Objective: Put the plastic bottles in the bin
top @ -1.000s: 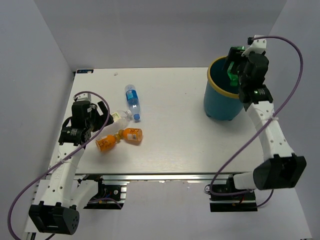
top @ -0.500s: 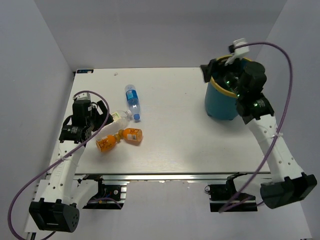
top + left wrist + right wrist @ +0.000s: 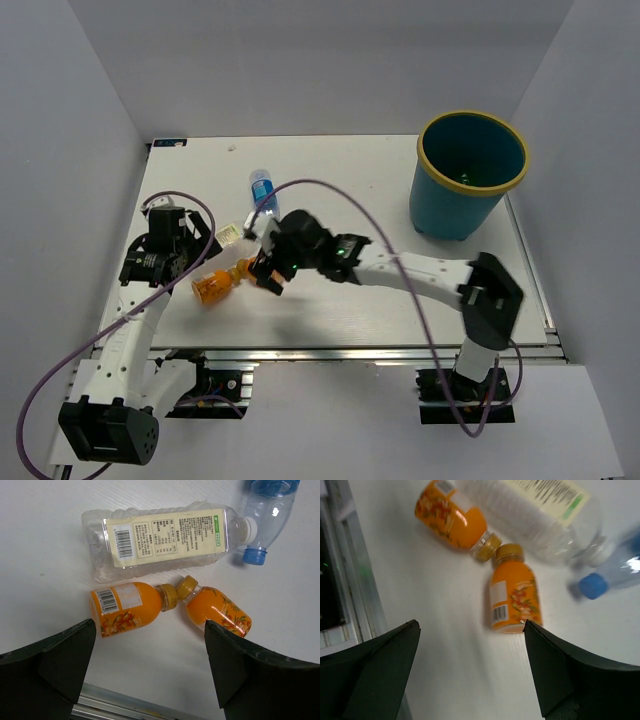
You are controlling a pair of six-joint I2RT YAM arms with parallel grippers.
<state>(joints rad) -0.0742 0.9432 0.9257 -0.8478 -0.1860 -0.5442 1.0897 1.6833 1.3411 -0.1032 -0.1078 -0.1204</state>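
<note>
The left claw (image 3: pixel 149 647) stood wide, hovering over the surface (image 3: pixel 45 540). Below it lay a white-labelled clear bottle (image 3: pixel 160 540), a blue-capped bottle (image 3: pixel 267 500) and two orange bottles (image 3: pixel 127 607) cap to cap, their long axes running roughly along its closing line. The right claw (image 3: pixel 471 630), also wide, hovered over the same group. The nearer orange bottle (image 3: pixel 512 597) lay just ahead, long axis crosswise to the closing line, which favoured this arm. The bin (image 3: pixel 455 210) stood well apart at the right, with only a small green patch (image 3: pixel 462 180) discernible inside.

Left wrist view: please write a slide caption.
Open left gripper above two orange bottles lying cap to cap, clear bottle beside them.
</note>
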